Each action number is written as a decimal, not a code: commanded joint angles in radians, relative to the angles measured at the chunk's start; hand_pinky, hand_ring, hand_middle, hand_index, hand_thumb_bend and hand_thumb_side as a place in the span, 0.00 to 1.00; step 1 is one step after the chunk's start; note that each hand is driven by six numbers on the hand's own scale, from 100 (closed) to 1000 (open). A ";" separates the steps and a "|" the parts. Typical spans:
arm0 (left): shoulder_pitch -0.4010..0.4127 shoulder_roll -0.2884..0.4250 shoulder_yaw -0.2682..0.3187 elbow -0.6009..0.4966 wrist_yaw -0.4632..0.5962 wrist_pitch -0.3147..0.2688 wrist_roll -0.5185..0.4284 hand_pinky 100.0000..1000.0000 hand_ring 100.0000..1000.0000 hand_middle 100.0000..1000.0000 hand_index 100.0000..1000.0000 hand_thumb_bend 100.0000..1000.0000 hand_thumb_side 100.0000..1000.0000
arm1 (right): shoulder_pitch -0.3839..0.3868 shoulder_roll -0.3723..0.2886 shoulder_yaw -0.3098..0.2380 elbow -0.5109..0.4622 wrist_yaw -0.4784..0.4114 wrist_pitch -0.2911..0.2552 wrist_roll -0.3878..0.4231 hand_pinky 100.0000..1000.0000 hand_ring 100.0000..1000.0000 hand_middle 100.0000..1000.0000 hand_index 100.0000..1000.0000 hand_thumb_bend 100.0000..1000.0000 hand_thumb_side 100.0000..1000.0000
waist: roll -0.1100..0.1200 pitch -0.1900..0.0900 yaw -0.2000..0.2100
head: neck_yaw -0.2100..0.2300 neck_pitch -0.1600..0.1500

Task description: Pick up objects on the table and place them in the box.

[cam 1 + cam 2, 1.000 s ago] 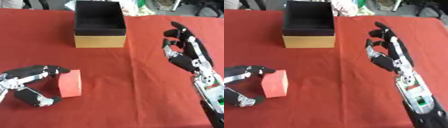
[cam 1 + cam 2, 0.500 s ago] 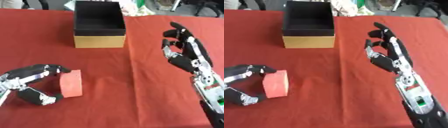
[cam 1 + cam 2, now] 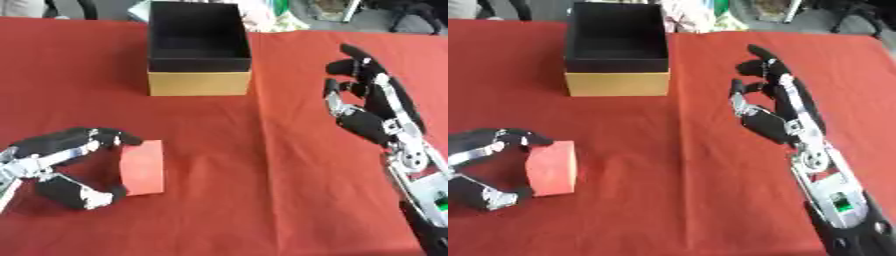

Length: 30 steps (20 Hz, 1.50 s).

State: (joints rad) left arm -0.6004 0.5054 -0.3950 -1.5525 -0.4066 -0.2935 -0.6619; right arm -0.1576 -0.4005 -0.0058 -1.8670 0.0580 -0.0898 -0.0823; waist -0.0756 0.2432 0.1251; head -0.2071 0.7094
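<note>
Black and silver, the robot's left hand point(image 3: 61, 167) sits low at the near left of the table with its fingers point(image 3: 87, 137) curled over the top of the red rectangular block point(image 3: 143, 167) and its thumb point(image 3: 83, 195) hooked toward the block's near end, so the block is pinched between them. The block lies just to the right of that palm, resting on the red tablecloth point(image 3: 262, 200), its long axis running roughly from near to far with a slight lean. This hand is plainly the nearer one; the right hand point(image 3: 372, 112) stands well apart on the far right, fingers loosely curled, holding nothing. From the block, the open cardboard box with a black inside and tan front wall point(image 3: 199, 82) lies farther away and somewhat to the right, near the table's far edge, well apart. The coming move would likely be a lift, then a carry forward and rightward over the tan wall.
</note>
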 commanded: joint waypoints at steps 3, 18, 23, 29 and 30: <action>-0.015 0.024 0.024 -0.055 0.021 0.008 0.013 0.77 0.88 0.83 0.96 0.22 0.36 | -0.005 -0.017 -0.008 -0.008 -0.003 -0.002 0.000 0.60 0.78 0.67 0.93 0.00 0.12 | 0.004 -0.014 0.001 | -0.001 -0.012; -0.017 0.041 0.023 -0.078 0.038 0.007 -0.031 0.78 0.89 0.85 0.97 0.26 0.44 | -0.005 -0.016 -0.010 -0.006 -0.002 -0.002 0.000 0.60 0.78 0.67 0.93 0.00 0.12 | 0.005 -0.013 0.001 | 0.000 -0.013; -0.022 0.036 0.013 -0.049 0.022 -0.005 -0.047 0.78 0.89 0.85 0.97 0.27 0.45 | -0.006 -0.015 -0.009 -0.006 -0.002 -0.002 0.001 0.60 0.78 0.67 0.93 0.00 0.12 | 0.005 -0.012 -0.001 | 0.002 -0.013; -0.026 0.026 0.006 -0.013 0.004 -0.016 -0.047 0.78 0.89 0.84 0.97 0.26 0.45 | -0.006 -0.014 -0.009 -0.005 -0.002 -0.002 0.001 0.60 0.78 0.67 0.93 0.00 0.12 | 0.005 -0.011 -0.003 | 0.002 -0.013; -0.027 0.024 0.006 -0.008 0.001 -0.017 -0.045 0.78 0.89 0.84 0.97 0.24 0.45 | -0.006 -0.014 -0.009 -0.005 -0.002 -0.002 0.002 0.60 0.78 0.67 0.93 0.00 0.12 | 0.005 -0.011 -0.003 | 0.002 -0.013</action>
State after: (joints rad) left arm -0.6080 0.5188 -0.3931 -1.5568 -0.4003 -0.3061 -0.7091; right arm -0.1572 -0.4003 -0.0060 -1.8641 0.0580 -0.0898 -0.0823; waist -0.0753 0.2460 0.1237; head -0.2046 0.7089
